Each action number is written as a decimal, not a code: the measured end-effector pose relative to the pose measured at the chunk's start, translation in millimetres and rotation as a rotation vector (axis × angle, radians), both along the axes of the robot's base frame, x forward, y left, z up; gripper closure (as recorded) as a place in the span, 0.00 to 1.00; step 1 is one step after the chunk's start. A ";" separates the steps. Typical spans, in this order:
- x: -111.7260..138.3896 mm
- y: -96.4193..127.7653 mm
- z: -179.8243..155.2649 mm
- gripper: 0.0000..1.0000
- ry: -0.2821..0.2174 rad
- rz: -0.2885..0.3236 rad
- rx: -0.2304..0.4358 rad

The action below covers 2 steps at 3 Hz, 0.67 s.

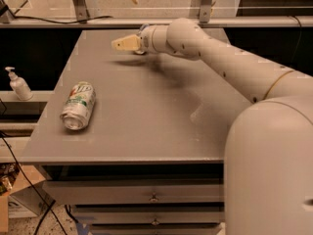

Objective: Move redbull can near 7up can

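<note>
The 7up can (78, 105), white and green, lies on its side near the left edge of the grey table (161, 126). My gripper (122, 44) hovers over the far middle of the table, pointing left, well behind and to the right of the 7up can. It is open at the redbull can (141, 30), of which only a small bluish-silver bit shows above the gripper; the rest is hidden.
A white pump bottle (18, 83) stands on a lower shelf left of the table. A rail and metal posts (78, 4) run behind the table's far edge. Drawers (154, 197) sit below the front edge. My arm (234, 67) crosses the table's right side.
</note>
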<state>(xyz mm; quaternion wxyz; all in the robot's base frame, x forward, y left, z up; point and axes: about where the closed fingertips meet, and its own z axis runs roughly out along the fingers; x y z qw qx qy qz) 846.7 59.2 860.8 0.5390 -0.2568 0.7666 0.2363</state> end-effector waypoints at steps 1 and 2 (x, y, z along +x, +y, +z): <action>11.7 -4.4 -15.5 0.18 0.049 -0.054 0.000; 13.7 -11.7 -17.8 0.41 0.060 -0.079 -0.030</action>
